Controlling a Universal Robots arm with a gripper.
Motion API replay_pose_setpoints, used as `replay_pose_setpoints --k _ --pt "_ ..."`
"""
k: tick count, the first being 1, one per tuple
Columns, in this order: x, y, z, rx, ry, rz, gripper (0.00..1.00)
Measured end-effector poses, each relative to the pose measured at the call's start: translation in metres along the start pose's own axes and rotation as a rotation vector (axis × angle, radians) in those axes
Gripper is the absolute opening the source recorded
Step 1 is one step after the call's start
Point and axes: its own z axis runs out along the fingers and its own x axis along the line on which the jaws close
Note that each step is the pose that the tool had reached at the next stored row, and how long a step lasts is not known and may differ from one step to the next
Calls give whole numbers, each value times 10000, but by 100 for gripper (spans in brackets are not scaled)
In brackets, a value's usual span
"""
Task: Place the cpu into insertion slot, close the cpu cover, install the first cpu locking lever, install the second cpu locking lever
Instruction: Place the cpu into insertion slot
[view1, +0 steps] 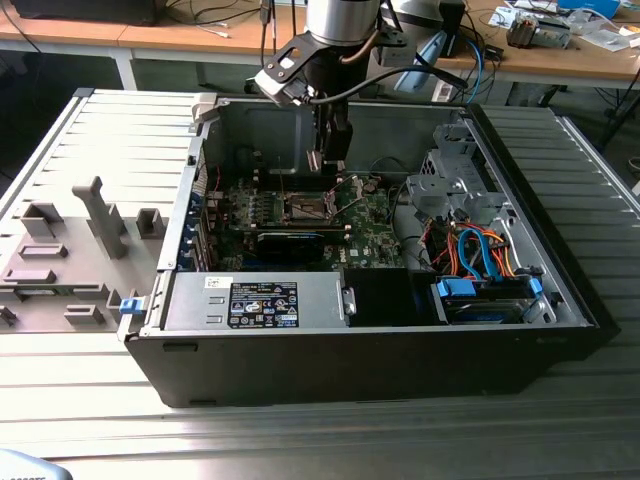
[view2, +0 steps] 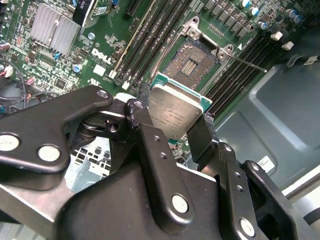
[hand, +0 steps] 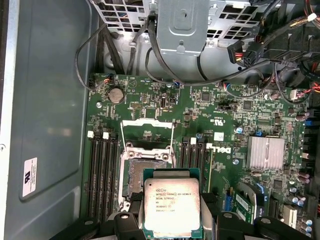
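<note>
Likely lab: open computer case, cable-strewn desks behind.

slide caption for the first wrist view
Gripper holding the silvery-grey square cpu near the open dark-centred insertion slot on the green circuit board.

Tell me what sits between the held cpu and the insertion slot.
Nothing: in the second wrist view the cpu hangs clear of the open insertion slot, with only bare air between them.

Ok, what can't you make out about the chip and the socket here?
Underside and gripped edges of the cpu: hidden by the gripper in both wrist views.
Pins of the insertion slot: too small in the exterior view; one side covered by the cpu in the first wrist view.
</note>
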Motion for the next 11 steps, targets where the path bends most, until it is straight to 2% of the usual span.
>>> replay_pose_setpoints --k 11 --pt "0 0 5 -1 1 162 54"
